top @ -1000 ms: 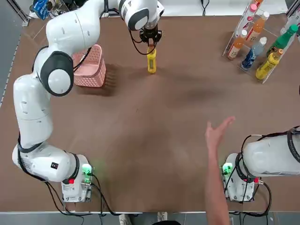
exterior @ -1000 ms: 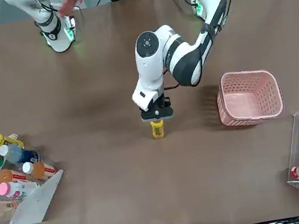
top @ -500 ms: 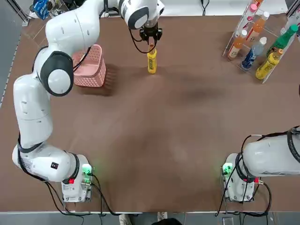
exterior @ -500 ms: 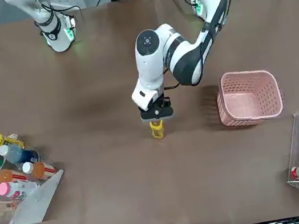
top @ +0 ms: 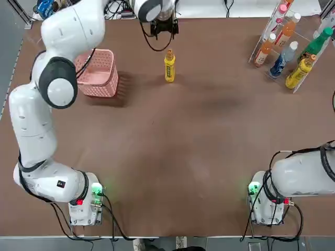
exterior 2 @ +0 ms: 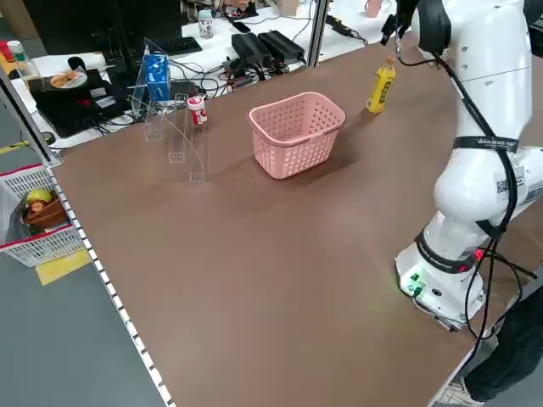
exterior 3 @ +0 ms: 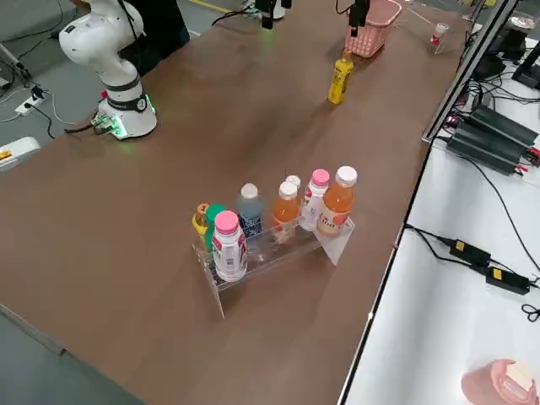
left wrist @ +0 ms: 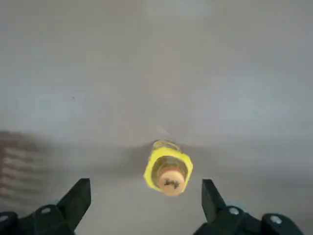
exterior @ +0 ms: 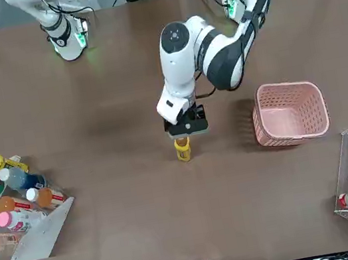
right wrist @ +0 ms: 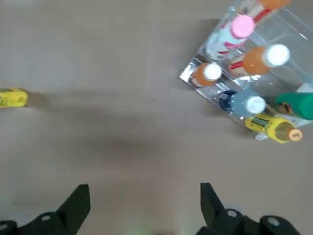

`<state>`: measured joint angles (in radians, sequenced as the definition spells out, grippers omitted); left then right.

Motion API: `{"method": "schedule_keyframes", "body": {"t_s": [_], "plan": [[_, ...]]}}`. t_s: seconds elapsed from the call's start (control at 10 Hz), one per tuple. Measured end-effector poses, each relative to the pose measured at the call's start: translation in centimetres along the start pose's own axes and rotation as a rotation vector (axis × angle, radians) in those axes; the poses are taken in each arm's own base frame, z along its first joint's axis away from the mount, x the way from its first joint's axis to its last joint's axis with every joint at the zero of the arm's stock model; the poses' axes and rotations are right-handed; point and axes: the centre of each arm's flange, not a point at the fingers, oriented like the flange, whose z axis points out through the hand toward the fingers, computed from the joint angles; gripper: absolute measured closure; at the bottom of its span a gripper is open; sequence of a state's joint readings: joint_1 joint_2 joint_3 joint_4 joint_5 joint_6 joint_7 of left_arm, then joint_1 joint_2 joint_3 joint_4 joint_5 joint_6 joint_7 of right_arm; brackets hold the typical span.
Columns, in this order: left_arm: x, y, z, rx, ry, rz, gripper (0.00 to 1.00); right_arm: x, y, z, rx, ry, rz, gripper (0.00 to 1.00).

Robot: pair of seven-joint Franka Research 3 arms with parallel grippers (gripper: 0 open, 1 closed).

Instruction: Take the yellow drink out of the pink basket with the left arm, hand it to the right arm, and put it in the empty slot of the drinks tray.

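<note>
Beside the pink basket (top: 98,73), the yellow bottle (top: 169,65) stands upright on the table (top: 172,151), freed beneath the left gripper (exterior: 187,126), jaws wide, seemingly for the open right gripper (right wrist: 142,205) to collect.

I'm working in a robotics lab: brown worktop (exterior 2: 254,254), power strips (exterior 3: 489,139) and cables alongside, yellow floor tape (exterior 2: 59,267), aluminium framing (exterior 2: 318,30).
</note>
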<state>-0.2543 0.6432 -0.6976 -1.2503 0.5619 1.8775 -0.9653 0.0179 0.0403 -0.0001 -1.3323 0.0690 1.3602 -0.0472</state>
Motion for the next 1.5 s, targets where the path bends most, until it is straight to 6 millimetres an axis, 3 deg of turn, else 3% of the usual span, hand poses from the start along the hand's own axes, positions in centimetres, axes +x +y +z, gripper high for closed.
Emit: {"method": "schedule_keyframes", "body": {"t_s": [0.2,0.6,0.7,0.9,1.1,1.4,1.5], "plan": [[1.0,-2.5,-3.8,0.043,0.018,0.023,0.0,-0.1,-6.5,0.4,0.001,-0.007,-0.012,0.0],[4.9,-12.3,-12.3,0.092,0.042,-0.008,0.0,0.2,-18.9,3.2,0.007,0.018,0.044,0.0],[6.0,-15.3,-13.7,0.08,0.028,-0.048,0.0,0.9,-22.0,5.1,0.009,0.017,0.081,0.0],[8.8,-23.5,-15.7,0.05,0.001,-0.077,0.0,3.4,-28.1,9.4,0.035,0.055,0.159,0.0],[10.2,-30.7,-17.1,0.041,-0.023,-0.108,0.0,5.3,-35.0,14.0,0.063,0.083,0.21,0.0],[10.5,-34.5,-17.3,0.063,-0.054,-0.153,0.0,7.2,-42.6,21.9,0.072,0.146,0.18,0.01],[10.7,-36.3,-17.2,0.054,-0.066,-0.189,0.0,7.0,-45.2,24.5,0.07,0.175,0.159,0.01]]}}
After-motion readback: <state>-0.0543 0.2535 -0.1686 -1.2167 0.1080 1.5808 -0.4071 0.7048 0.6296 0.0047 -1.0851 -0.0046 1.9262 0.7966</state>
